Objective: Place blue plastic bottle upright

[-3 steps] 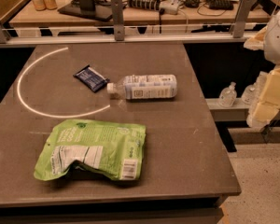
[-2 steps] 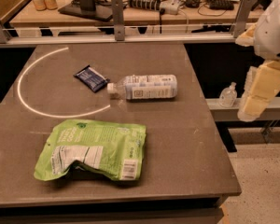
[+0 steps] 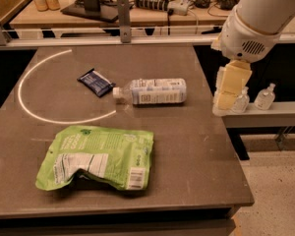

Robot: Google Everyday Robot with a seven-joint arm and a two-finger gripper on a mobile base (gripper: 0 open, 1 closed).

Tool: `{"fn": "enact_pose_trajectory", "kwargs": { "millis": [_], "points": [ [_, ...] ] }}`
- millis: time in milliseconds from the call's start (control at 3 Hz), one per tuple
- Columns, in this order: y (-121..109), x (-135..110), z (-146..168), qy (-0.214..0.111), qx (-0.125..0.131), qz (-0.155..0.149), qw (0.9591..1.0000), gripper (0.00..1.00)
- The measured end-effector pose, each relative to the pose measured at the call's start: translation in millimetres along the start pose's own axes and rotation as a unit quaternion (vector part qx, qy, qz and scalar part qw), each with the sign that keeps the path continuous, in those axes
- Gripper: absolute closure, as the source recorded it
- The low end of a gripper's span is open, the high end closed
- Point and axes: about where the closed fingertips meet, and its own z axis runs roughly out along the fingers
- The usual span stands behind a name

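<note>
The blue plastic bottle lies on its side in the middle of the dark table. Its white cap points left. My gripper hangs from the white arm over the table's right edge. It is to the right of the bottle, apart from it, and holds nothing that I can see.
A flat dark blue packet lies left of the bottle's cap. A large green bag lies at the front left. A white arc is marked on the table. Small clear pump bottles stand on a ledge at the right.
The arm and gripper have moved left, from the right edge of the view to the table's right edge. The bottle, packet and bag have not moved.
</note>
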Motion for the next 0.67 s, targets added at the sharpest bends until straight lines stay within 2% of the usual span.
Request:
{"fn": "enact_pose_trajectory", "kwargs": {
  "millis": [667],
  "points": [
    [-12.0, -59.4, 74.3, 0.003, -0.049, -0.051, 0.9975, 0.0]
  ]
}}
